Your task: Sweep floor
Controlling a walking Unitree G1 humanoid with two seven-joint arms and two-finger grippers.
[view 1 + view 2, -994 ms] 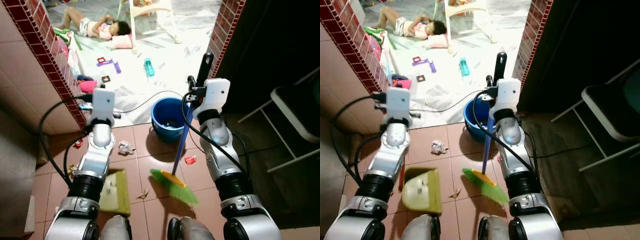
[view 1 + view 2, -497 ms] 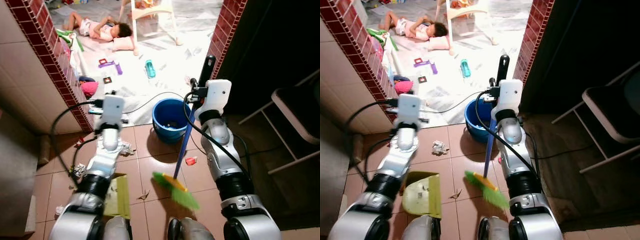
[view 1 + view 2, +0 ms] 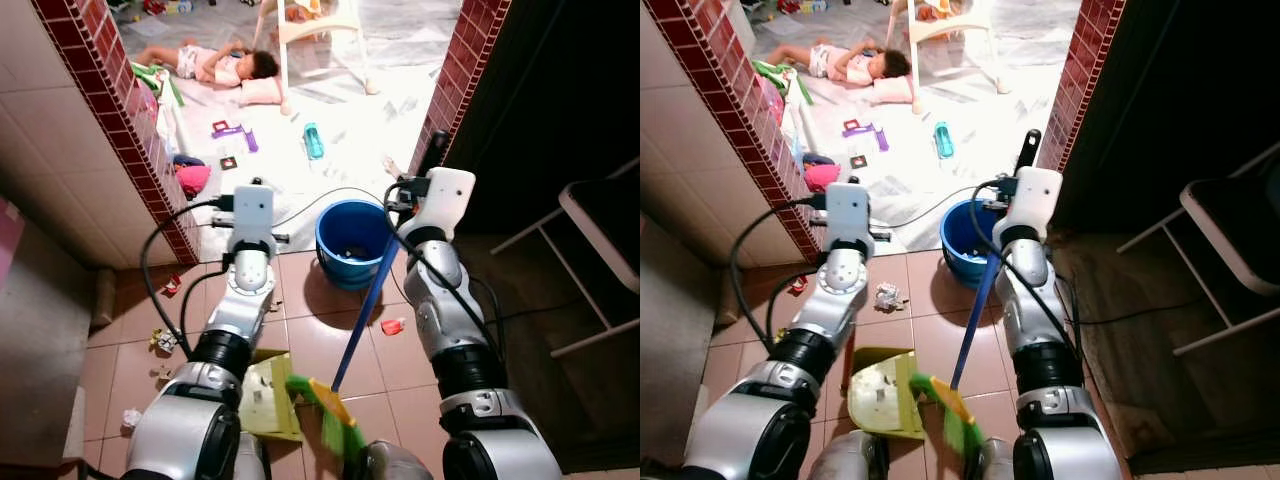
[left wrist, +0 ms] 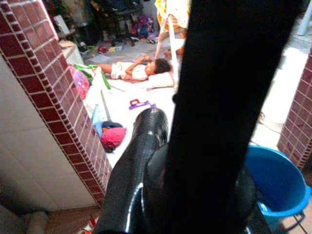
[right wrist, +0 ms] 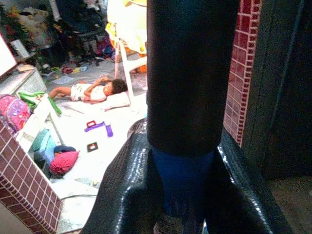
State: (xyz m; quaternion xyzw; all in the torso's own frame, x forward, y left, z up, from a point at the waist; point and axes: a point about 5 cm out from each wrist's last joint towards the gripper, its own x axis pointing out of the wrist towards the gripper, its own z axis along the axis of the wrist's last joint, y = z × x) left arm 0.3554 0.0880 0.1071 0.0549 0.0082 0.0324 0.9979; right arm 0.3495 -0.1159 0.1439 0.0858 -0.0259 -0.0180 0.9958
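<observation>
As seen against a second ago, swung broom [image 3: 958, 362] bristles up against dustpan [image 3: 880, 393]; right gripper [image 5: 183, 161] clenched on broom, left gripper [image 4: 195, 161] clenched on dustpan handle; crumpled paper [image 3: 886, 296] unswept

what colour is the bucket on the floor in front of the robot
The bucket is blue, clearest in the left eye view.

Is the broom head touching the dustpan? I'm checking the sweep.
Yes, the green broom head lies against the dustpan edge.
</observation>
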